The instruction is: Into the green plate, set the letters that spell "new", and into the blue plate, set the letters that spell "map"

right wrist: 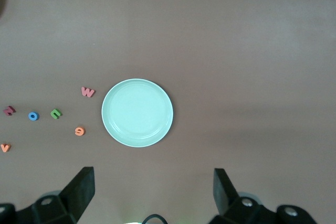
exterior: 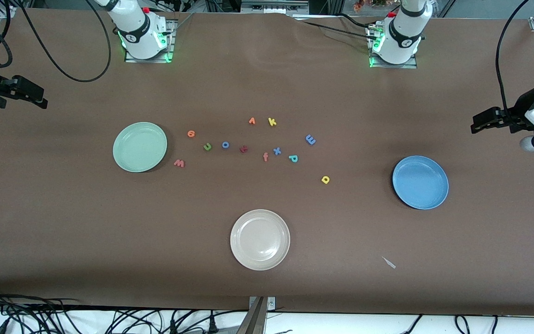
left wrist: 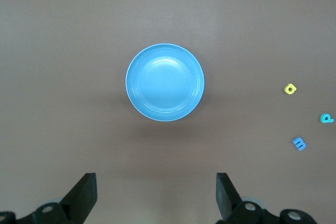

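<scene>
Mid-tabletop, between green plate (exterior: 140, 146) and blue plate (exterior: 420, 182), lie w (exterior: 179, 163), e (exterior: 191, 134), n (exterior: 207, 147), m (exterior: 310, 139), a (exterior: 325, 179), p (exterior: 293, 158): likely light, squashy foam, best pinched across the edges. Left gripper (left wrist: 155, 195) and right gripper (right wrist: 153, 192) hover at opposite ends, fingers released.

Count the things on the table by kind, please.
Plates: 3 (green plate, blue plate, cream plate)
Foam letters: 12, from the w to the a
Total: 15
</scene>
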Robot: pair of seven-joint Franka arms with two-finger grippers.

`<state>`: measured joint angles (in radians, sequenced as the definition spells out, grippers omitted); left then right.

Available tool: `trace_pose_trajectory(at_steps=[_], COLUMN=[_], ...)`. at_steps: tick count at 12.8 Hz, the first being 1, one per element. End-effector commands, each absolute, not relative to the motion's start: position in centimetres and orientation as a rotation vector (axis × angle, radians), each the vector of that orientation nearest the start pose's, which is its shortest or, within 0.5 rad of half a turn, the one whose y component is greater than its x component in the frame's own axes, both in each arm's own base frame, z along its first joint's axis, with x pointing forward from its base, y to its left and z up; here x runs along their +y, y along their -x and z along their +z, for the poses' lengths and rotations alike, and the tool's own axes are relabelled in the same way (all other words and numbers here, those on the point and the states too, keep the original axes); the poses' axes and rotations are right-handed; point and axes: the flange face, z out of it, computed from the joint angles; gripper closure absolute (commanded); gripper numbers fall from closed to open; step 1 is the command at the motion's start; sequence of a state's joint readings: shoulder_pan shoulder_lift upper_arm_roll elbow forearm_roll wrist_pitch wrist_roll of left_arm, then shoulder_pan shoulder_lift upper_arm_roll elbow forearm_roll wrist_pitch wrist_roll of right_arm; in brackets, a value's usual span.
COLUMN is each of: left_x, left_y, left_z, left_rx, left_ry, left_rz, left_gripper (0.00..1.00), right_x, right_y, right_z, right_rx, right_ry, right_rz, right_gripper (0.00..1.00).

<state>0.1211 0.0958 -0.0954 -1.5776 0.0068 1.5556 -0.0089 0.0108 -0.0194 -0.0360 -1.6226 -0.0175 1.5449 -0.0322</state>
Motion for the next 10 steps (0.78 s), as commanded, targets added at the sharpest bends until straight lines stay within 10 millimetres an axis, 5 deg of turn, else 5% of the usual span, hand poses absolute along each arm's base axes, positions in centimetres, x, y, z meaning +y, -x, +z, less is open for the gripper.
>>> trace_pose_trajectory(at_steps=[1,10], left_x=[1.88,1.79], left_y=[-57.76,-57.74], left_z=[56.95,57.11], left_rx=[-0.028,-0.038], left_ry=[3.168,3.168], left_rz=[0.166,0.161], left_gripper=[0.00,0.00], right_x=[-1.62,-1.60], right_y=[-54.08,-54.07], right_z=[61.37,61.43], right_rx=[0.010,0.010], right_ry=[3.155,3.153], right_rz=[0.097,0.097], right_gripper=[0.00,0.00])
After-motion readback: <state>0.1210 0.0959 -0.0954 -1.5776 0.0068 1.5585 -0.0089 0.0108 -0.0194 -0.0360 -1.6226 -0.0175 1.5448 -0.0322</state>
